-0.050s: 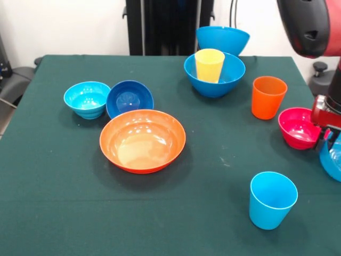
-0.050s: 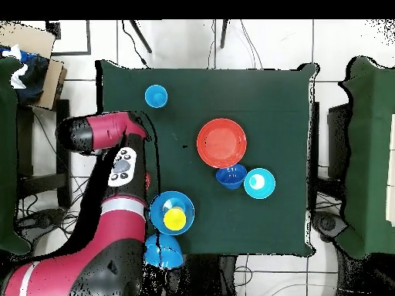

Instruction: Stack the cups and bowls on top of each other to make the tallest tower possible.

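Green-clothed table [image 1: 64, 176] on white tiled floor [image 2: 254, 46]

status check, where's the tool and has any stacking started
Tool at table edge by the magenta-red bowl, open or shut unclear. Yellow cup sits in a large blue bowl; nothing else stacked. Orange bowl mid-table, unobstructed.

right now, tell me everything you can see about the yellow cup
The yellow cup is a glossy plastic tumbler with no handle, tapering from a wide open rim to a narrower base. It stands upright, mouth up and apparently empty, inside a large blue bowl at the table's far side. Overhead, its round mouth sits slightly off the bowl's centre. Nothing else touches it; a second blue bowl sits just behind.
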Motion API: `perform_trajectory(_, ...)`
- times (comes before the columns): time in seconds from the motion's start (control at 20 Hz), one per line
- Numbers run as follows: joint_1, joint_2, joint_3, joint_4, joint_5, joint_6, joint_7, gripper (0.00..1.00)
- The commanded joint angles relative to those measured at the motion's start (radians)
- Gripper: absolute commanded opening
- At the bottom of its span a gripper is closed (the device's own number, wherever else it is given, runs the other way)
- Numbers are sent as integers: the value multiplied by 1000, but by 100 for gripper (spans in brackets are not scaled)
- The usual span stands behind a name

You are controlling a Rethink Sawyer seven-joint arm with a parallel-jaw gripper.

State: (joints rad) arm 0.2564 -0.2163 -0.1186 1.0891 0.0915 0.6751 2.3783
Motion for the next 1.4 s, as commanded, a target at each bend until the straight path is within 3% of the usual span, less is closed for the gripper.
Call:
perform_trajectory(0.05,-39,-21,163,71,-111,-6,-224,0)
perform_trajectory(0.65,-62,-11,197,-37,-136,116,-221,0)
perform_trajectory(1.0,-36,-135,164,-34,-135,295,-204,0)
perform_trajectory(1.4,-46,-170,170,-17,-143,364,-212,0)
